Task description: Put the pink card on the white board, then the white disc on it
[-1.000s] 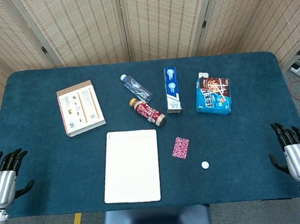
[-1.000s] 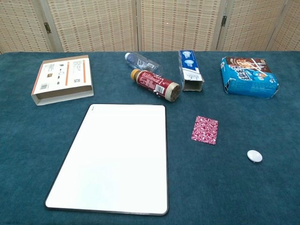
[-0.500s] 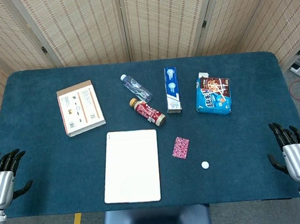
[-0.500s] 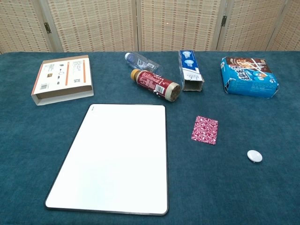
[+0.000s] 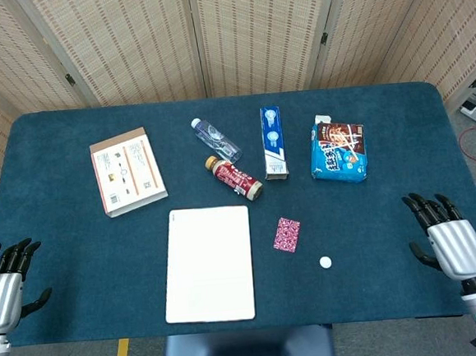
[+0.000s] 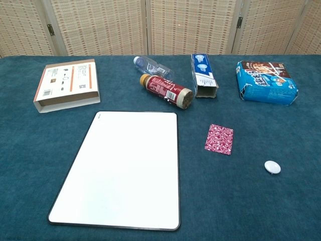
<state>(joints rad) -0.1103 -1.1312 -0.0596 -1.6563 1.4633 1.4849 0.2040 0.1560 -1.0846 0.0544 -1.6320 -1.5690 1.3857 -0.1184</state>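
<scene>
- Table (image 5: 78,240): covered in dark blue cloth; it carries every item listed below.
- Board (image 5: 208,264): white, lying flat near the front edge, left of centre. Its surface is bare.
- Carton (image 5: 128,171): flat brown and white box, behind and to the left of the board, apart from it.
- Snack pack (image 5: 338,153): blue, at the back right, lying flat.
- Toothpaste box (image 5: 273,142): blue and white, between the snack pack and the two bottles, long side running front to back.
- Red bottle (image 5: 235,178): on its side, just behind the board's far right corner, not touching it.
- Clear bottle (image 5: 216,139): on its side, just behind the red bottle.
- My right hand (image 5: 447,238): open, fingers apart, holding nothing. It sits at the table's front right corner, well apart from the disc. It shows in the head view only.
- My left hand (image 5: 4,280): open, fingers apart, holding nothing. It sits over the table's front left corner, well apart from the board. Head view only.
- Card (image 5: 287,234): pink patterned, flat on the cloth, just right of the board and not on it.
- Disc (image 5: 325,263): white, flat on the cloth, right of and nearer the front than the card, apart from it.
</scene>
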